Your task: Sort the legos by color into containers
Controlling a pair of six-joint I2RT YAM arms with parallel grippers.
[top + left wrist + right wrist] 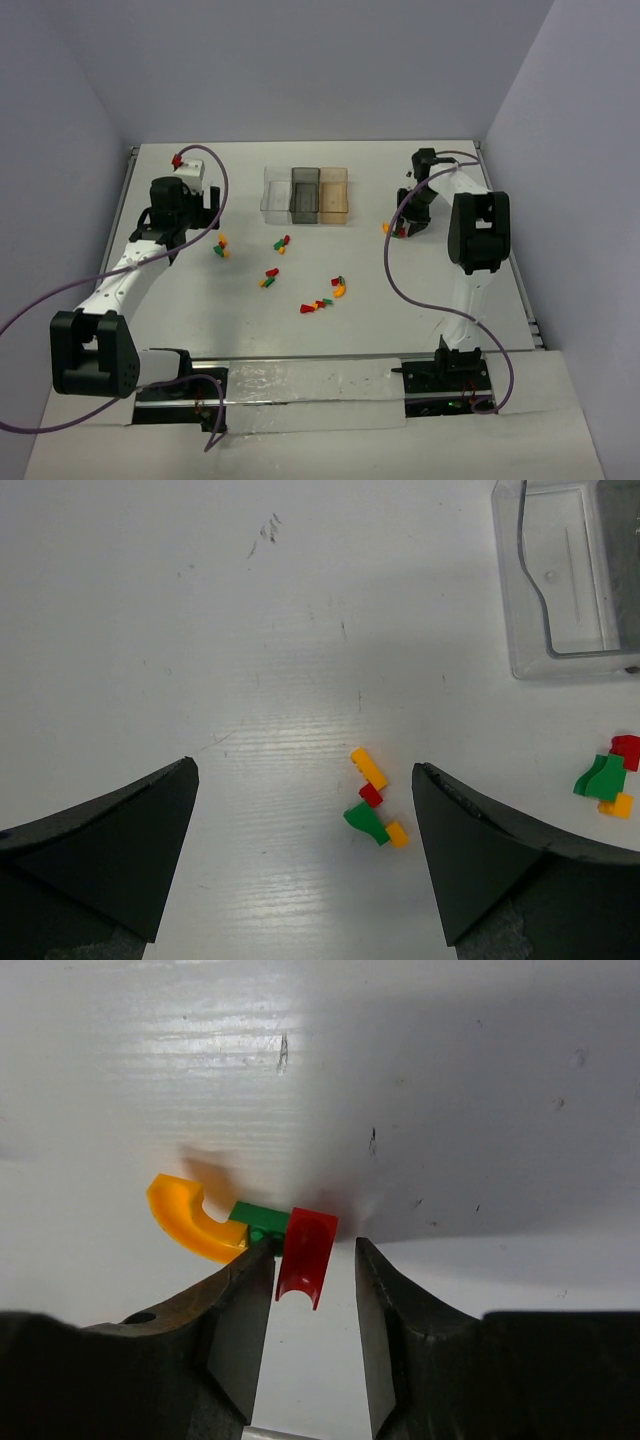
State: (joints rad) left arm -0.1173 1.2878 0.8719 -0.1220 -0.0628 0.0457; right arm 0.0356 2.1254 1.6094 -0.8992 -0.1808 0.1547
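Note:
Three joined containers stand at the back middle: clear, smoky grey and amber. Small red, green and orange-yellow legos lie scattered in front of them. My right gripper is down at the table, its jaws partly open around a red curved lego. The left finger touches that lego, and a gap remains at the right finger. A green brick and an orange arch lie joined just beyond. My left gripper hangs wide open above a yellow, red and green cluster.
Another small cluster lies to the right of the left gripper, and the clear bin's corner shows beyond it. Purple cables loop beside both arms. White walls close the table at the back and sides.

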